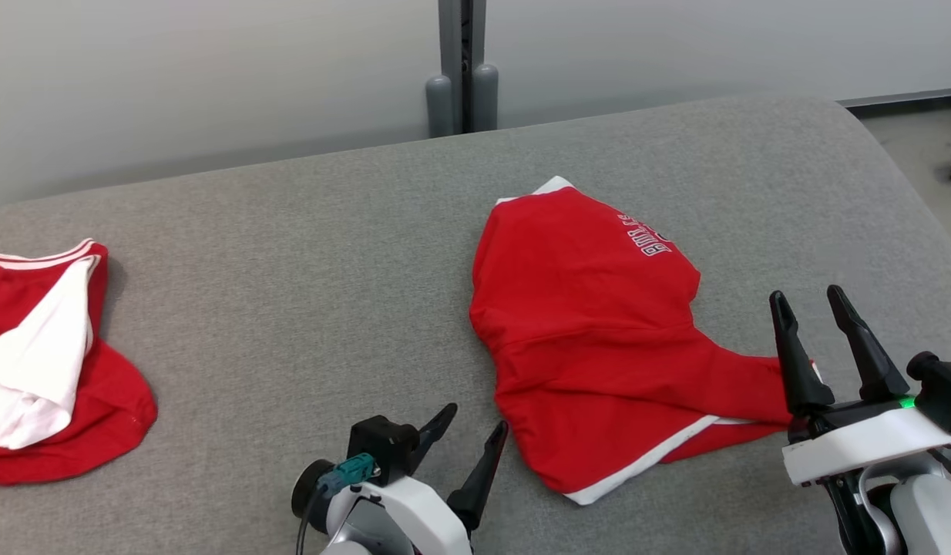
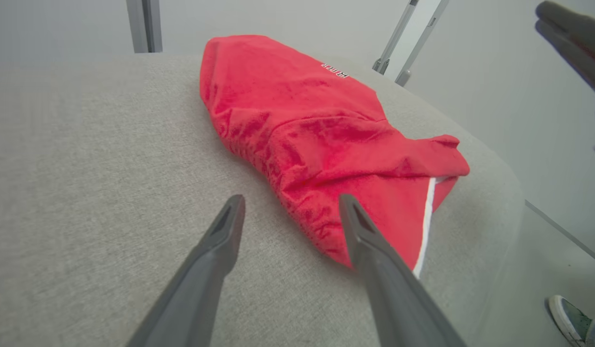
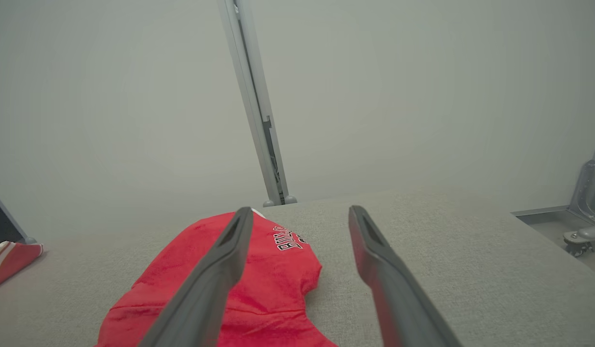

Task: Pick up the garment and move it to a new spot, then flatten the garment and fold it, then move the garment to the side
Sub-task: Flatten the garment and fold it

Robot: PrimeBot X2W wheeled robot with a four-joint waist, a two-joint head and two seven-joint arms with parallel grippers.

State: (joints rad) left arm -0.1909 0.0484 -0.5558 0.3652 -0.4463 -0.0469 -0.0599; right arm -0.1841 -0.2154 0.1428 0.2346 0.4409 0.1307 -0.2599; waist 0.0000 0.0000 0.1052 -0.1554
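Note:
A red garment (image 1: pixel 599 331) with white trim and white lettering lies crumpled on the grey padded table (image 1: pixel 306 254), right of centre. My left gripper (image 1: pixel 475 428) is open just off its lower left edge, nothing between the fingers. My right gripper (image 1: pixel 814 304) is open above the garment's lower right corner, empty. In the left wrist view the garment (image 2: pixel 321 140) lies just past my open left gripper (image 2: pixel 290 205). Between and below the open fingers of my right gripper (image 3: pixel 300 214), the right wrist view shows the garment (image 3: pixel 259 284).
A second red and white garment (image 1: pixel 44 362) lies bunched at the table's left edge. A grey post (image 1: pixel 462 69) stands behind the table against the pale wall. A person's shoe (image 2: pixel 570 320) is on the floor beyond the table's right end.

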